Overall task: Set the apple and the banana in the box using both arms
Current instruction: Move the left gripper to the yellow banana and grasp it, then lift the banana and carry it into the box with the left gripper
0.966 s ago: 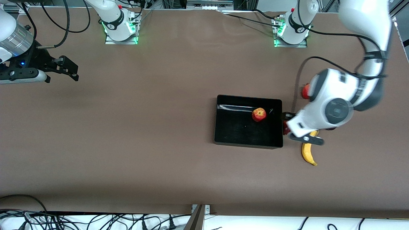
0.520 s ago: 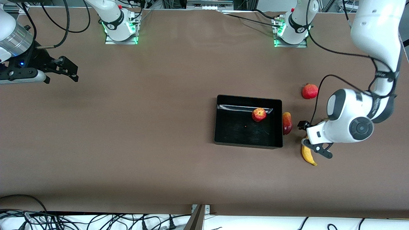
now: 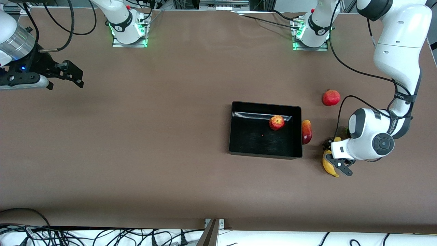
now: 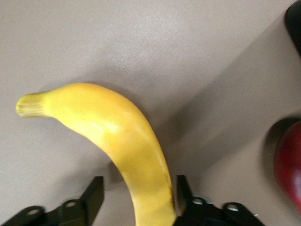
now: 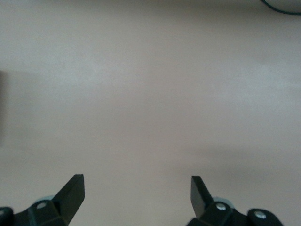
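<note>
The apple (image 3: 277, 122) lies in the black box (image 3: 252, 138), near the wall on the robots' side. The banana (image 3: 327, 165) lies on the table beside the box, toward the left arm's end. My left gripper (image 3: 335, 156) is low over the banana, open, with a finger on each side of it. In the left wrist view the banana (image 4: 117, 132) runs between the fingers of the left gripper (image 4: 138, 183); one finger is against it and the other stands apart. My right gripper (image 3: 75, 73) waits open and empty at the right arm's end, over bare table (image 5: 136, 181).
An elongated dark-red-and-yellow fruit (image 3: 306, 131) lies against the box's outer wall, between box and banana; it also shows in the left wrist view (image 4: 289, 165). A larger round red fruit with a crown tip (image 3: 331, 97) lies farther from the front camera.
The left arm has swung from the box's edge toward the left arm's end and come down, so its open fingers now straddle the banana. The right arm has not moved.
</note>
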### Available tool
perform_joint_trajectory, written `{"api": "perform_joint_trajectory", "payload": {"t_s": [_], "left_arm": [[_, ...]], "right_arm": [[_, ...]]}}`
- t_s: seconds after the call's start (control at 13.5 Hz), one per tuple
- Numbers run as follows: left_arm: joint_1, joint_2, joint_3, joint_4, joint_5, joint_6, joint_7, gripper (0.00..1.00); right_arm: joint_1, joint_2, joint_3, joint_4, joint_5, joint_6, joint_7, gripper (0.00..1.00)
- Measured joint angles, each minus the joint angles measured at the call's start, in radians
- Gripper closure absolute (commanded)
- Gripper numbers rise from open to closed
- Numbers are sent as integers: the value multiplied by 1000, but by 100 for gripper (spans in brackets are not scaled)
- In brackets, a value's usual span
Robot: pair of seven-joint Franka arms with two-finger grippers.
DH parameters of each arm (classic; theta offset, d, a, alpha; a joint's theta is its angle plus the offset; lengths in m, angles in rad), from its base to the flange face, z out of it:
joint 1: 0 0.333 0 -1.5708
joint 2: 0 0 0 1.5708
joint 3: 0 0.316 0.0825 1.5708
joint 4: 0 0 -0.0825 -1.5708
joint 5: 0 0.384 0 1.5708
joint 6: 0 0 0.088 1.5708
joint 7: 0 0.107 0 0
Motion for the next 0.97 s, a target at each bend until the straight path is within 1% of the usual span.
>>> {"api": "perform_joint_trajectory", "payload": {"t_s": [0.15,0.3,0.45,0.52,0.67,0.82,0.97], "left_arm": [[-3,-1,-3,0,0,-3,0,100],[-2,-5,-7,3,0,-32,0,100],[0,-27,-15,20,0,-103,0,100],[0,-56,-28,31,0,-152,-7,100],[-4,-141,-93,56,-2,-262,-96,100],[-27,-219,-190,58,-3,-342,-331,100],[-72,-235,-281,44,-3,-360,-588,100]], "right_arm": [[0,0,0,0,0,0,0,0],[0,0,0,0,0,0,0,0],[0,0,0,0,0,0,0,0],[0,1,0,0,0,1,0,0],[0,1,0,1,0,1,0,0],[0,1,0,1,0,1,0,0],[0,1,0,1,0,1,0,0]]}}
